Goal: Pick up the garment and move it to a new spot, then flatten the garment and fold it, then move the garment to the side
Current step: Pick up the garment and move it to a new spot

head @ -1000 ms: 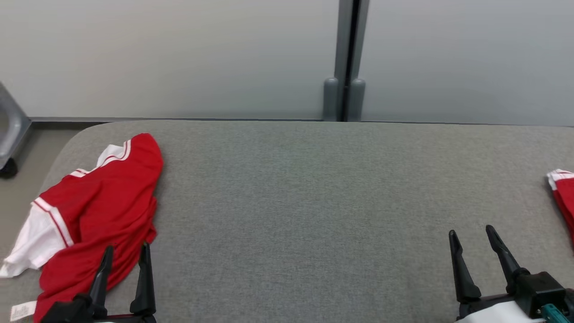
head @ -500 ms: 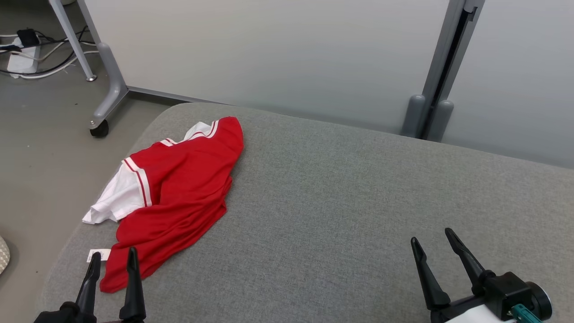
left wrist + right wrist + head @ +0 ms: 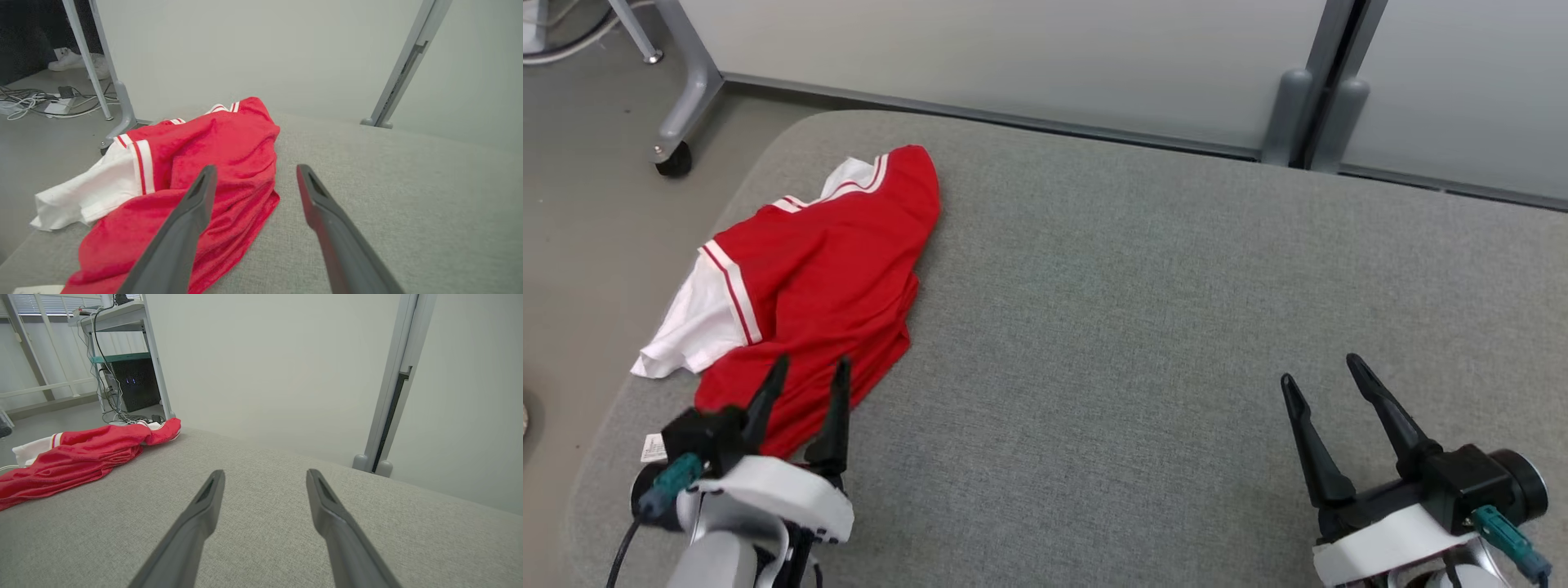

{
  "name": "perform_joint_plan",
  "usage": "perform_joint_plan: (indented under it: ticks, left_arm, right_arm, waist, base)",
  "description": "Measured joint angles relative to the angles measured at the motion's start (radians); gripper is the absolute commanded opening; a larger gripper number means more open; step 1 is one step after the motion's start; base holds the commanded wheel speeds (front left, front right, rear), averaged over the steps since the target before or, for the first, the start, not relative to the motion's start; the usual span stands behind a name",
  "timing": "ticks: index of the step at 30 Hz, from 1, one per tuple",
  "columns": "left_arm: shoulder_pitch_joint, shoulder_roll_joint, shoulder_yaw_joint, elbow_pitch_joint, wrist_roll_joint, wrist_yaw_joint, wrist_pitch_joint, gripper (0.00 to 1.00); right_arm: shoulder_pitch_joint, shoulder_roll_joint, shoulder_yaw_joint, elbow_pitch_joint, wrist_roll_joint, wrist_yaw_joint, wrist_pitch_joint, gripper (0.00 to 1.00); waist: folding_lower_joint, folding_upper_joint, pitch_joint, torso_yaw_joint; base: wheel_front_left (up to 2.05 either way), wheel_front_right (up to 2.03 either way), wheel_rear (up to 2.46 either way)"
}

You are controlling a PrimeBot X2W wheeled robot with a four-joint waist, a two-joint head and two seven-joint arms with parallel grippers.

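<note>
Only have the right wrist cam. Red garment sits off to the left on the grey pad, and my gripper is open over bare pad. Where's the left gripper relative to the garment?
Observer: The left gripper is at the near end of the garment. It straddles the cloth's edge, with red cloth under one side and bare grey pad under the other.
Operator: Gripping it?
Observer: No. Its jaws stand wide apart with nothing pinched between them. I can't tell if a tip brushes the cloth.
Operator: Is the garment fully on the pad?
Observer: In the head view, the white sleeve reaches the pad's left edge.
</note>
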Motion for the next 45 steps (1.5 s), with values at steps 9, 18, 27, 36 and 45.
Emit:
perform_joint_plan:
  ticks: [9, 18, 27, 36, 45]
  left_arm:
    - [-0.252, 0.086, -0.076, 0.355, -0.104, -0.003, 0.094, 1.0]
    - [-0.325, 0.134, -0.122, 0.531, -0.197, -0.003, 0.087, 0.0]
    - [-0.325, 0.129, -0.243, 0.356, -0.293, -0.003, 0.026, 0.0]
    - [-0.292, 0.112, -0.343, 0.018, -0.322, -0.003, 0.067, 0.0]
    - [-0.274, 0.023, -0.433, -0.327, -0.357, 0.014, 0.167, 0.0]
  right_arm:
    - [-0.079, -0.018, 0.034, 0.002, 0.008, 0.0, 0.0, 1.0]
    - [-0.091, -0.016, 0.012, 0.005, 0.019, 0.0, 0.0, 1.0]
    - [-0.088, 0.003, 0.006, 0.008, 0.027, 0.0, 0.0, 1.0]
    - [-0.071, 0.022, 0.014, 0.009, 0.028, 0.0, 0.0, 1.0]
    - [-0.057, 0.034, 0.013, 0.01, 0.034, 0.0, 0.0, 1.0]
  waist:
    - [0.0, 0.0, 0.114, -0.08]
    - [0.0, 0.0, 0.143, -0.163]
    - [0.0, 0.0, 0.094, -0.177]
    - [0.0, 0.0, 0.03, -0.243]
    - [0.0, 0.0, -0.011, -0.378]
  base:
    - [0.0, 0.0, 0.0]
    - [0.0, 0.0, 0.0]
    - [0.0, 0.0, 0.0]
    - [0.0, 0.0, 0.0]
    - [0.0, 0.0, 0.0]
